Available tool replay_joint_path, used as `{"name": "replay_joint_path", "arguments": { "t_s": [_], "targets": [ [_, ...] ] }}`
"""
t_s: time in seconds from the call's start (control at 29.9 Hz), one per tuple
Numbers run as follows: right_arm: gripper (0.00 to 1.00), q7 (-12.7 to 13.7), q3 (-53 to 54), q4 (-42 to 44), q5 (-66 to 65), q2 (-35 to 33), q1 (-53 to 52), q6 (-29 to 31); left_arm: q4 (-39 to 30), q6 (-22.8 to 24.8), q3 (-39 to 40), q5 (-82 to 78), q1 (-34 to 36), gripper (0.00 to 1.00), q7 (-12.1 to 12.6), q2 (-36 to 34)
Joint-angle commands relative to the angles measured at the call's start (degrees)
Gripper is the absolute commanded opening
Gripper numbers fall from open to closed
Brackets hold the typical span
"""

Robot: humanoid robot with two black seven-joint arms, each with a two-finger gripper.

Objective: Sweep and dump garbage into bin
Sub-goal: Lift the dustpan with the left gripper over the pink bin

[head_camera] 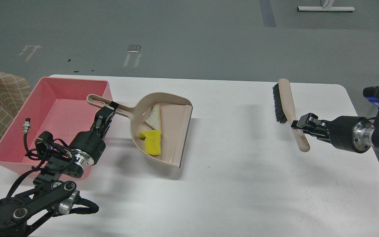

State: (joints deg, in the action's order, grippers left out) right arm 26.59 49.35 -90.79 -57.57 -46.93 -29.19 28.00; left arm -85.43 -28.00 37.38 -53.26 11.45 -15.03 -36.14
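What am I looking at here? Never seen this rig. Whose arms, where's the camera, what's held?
One picture, taken from a humanoid robot's own head, looking down at a white table. The two black arms are its own. The left gripper is shut on the handle of a beige dustpan, which holds the garbage: a bread wedge and a yellow sponge block. The right gripper is shut on a brush. A pink bin sits at the table's left.
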Motion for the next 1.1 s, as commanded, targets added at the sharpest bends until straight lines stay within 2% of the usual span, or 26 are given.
{"name": "replay_joint_path", "arguments": {
  "t_s": [0.0,0.47,0.84,1.07],
  "targets": [
    [0.00,0.0,-0.1,0.0,0.0,0.1,0.1,0.0,0.0,0.0,0.1,1.7,1.4,0.00,0.0,-1.8],
    [0.00,0.0,-0.2,0.0,-0.1,1.1,0.5,0.0,0.0,0.0,0.0,3.9,3.5,0.00,0.0,-6.8],
    [0.00,0.0,-0.3,0.0,-0.1,1.1,0.8,0.0,0.0,0.0,0.1,11.0,6.5,0.00,-0.1,-14.7],
    [0.00,0.0,-0.4,0.3,-0.1,1.2,0.9,0.0,0.0,0.0,3.4,11.8,6.7,0.00,0.0,-15.5]
  ]
}}
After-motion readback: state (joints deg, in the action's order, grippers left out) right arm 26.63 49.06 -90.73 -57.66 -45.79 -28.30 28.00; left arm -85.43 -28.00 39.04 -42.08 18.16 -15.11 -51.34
